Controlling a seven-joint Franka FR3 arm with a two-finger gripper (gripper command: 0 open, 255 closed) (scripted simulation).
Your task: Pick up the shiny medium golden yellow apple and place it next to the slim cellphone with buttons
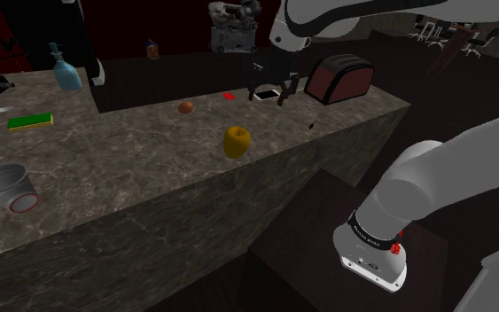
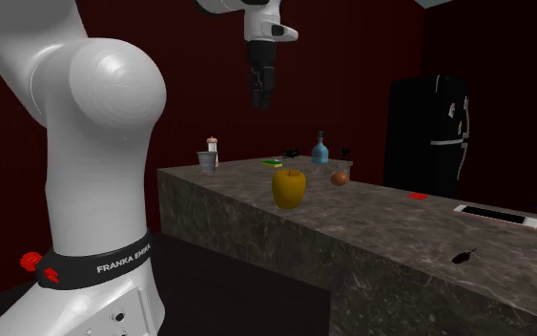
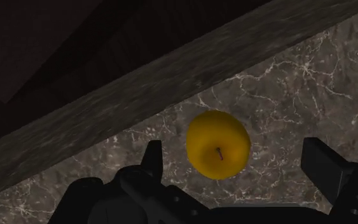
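Apple [image 3: 217,153], golden yellow with a short stem, stands upright on the marbled tabletop [image 3: 311,83] close to its front edge, directly beneath the tool [image 3: 234,156]; tool fingers [image 3: 323,165] spread wide, gripping nothing, the fruit framed in the gap below them and sitting nearer one finger than the other; the second exterior view shows the tool [image 2: 259,94] hanging high above the apple [image 2: 289,188], well apart. Judged step: pre-grasp hover, pick not yet begun; placing entirely to come. Next move calls for a small sideways correction to centre the fruit between the fingers, then a straight descent until the pads bracket its widest part, then closing; the round glossy skin may slip, so grip at mid-height rather than near the top. Cellphone [image 2: 490,215] reads as a flat pale-rimmed slab lying well off to one side of the tool, past a small red item [image 2: 417,196]; its buttons cannot be made out; in the shoulder view the tool [image 1: 270,94] overlaps it, so its outline is partly covered; the apple's underside is hidden from the wrist view.
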